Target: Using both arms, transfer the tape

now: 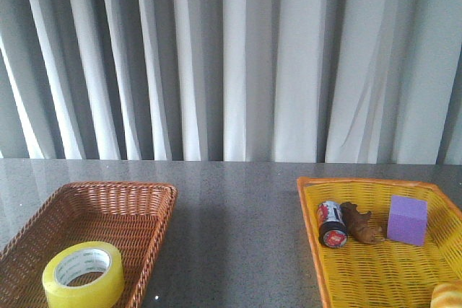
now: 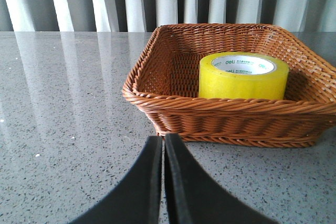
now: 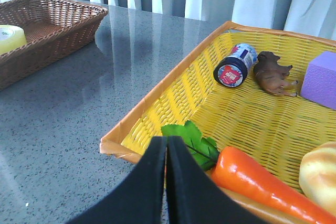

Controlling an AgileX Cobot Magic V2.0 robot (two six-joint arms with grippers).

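The tape (image 1: 84,274) lies flat inside the brown wicker basket (image 1: 148,196), its open core facing up, toward that basket's near end on the counter (image 1: 238,236). From the left claw (image 2: 163,145) the roll sits ahead and off to one side, past the basket's near rim, so this arm looks by far the nearer to it. The left claw's two fingers are pressed together with nothing between them and it stands outside the basket, apart from its rim. The right claw (image 3: 166,148) is likewise closed and empty, poised over the near corner of the yellow basket (image 3: 157,93), which holds a carrot (image 3: 262,184), a purple block (image 3: 323,80) and other small items. From there the tape is well apart, across the bare counter. My judgement: the left arm should make the first grasp, reaching over the rim.
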